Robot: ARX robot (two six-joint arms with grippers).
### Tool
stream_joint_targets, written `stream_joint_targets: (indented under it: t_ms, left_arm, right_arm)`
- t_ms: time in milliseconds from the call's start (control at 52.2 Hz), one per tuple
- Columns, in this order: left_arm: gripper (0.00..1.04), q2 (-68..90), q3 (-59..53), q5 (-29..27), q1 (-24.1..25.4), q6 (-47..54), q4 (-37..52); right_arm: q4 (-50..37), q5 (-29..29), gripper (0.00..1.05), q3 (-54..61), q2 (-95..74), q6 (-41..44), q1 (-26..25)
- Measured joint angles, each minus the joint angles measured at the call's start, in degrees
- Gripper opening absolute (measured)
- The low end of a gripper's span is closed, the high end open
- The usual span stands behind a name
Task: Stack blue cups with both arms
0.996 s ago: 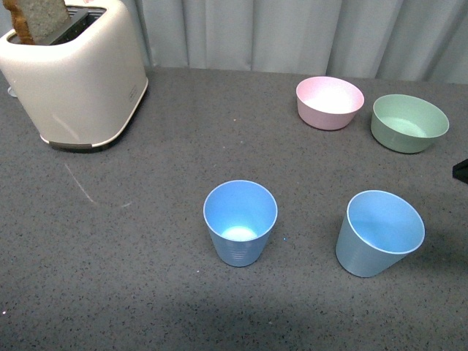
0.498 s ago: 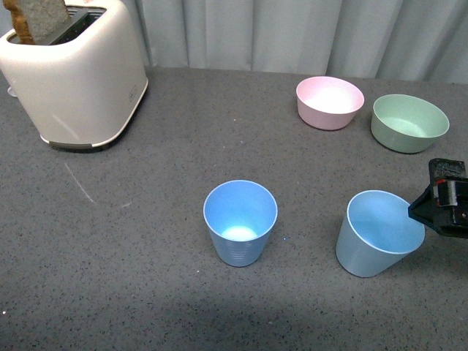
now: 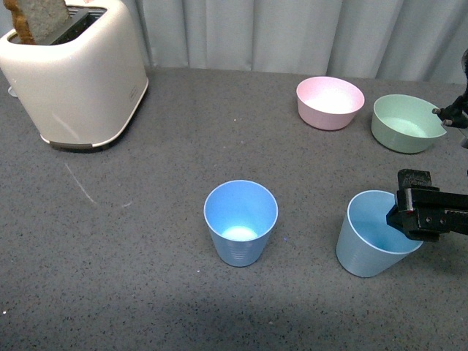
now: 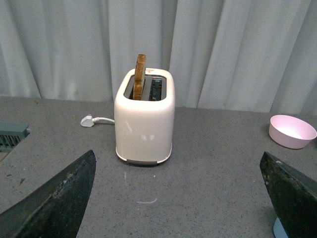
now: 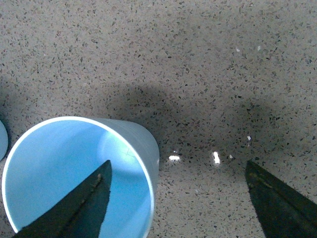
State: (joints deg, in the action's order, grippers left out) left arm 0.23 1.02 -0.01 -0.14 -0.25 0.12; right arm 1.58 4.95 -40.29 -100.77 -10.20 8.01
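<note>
Grey table [image 3: 131,256] with toaster [image 3: 73,80], two blue cups [image 3: 240,223] [image 3: 362,252], pink bowl [image 3: 330,102], green bowl [image 3: 406,124], seemingly a plug [image 4: 87,120]

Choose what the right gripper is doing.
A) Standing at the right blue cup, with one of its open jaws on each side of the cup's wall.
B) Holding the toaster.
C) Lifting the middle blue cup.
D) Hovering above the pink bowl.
A: the right gripper is at the right blue cup, and the right wrist view shows its open jaws either side of the wall.
</note>
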Motion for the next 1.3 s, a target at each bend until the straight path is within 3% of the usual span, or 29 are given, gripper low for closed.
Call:
stream_joint_targets:
  t_ms: [172,383,651,938,1034,1302]
  left_arm:
    - [0.98,0.0,0.0,0.0,0.0,0.0,0.0]
    - [0.98,0.0,0.0,0.0,0.0,0.0,0.0]
    - [0.98,0.0,0.0,0.0,0.0,0.0,0.0]
    - [0.98,0.0,0.0,0.0,0.0,0.0,0.0]
    - [0.98,0.0,0.0,0.0,0.0,0.0,0.0]
    - [0.98,0.0,0.0,0.0,0.0,0.0,0.0]
  right_arm:
    - [1.9,-0.6,0.47,-1.2,-0.8,-1.2,0.3]
    - [3.3,-0.3,0.03,-2.1,-1.4,-2.8,0.3]
    - [3.6,0.8,0.01,-2.4,-0.8,-3.4,0.2]
    - [8.0,10.8,0.01,-7.1,8.8,-4.2,-1.6]
    - [9.8,13.6,0.01,-10.3,9.8,-4.3,0.9]
    - [10.6,14.1,0.01,-15.8,5.5,-5.6,9.9]
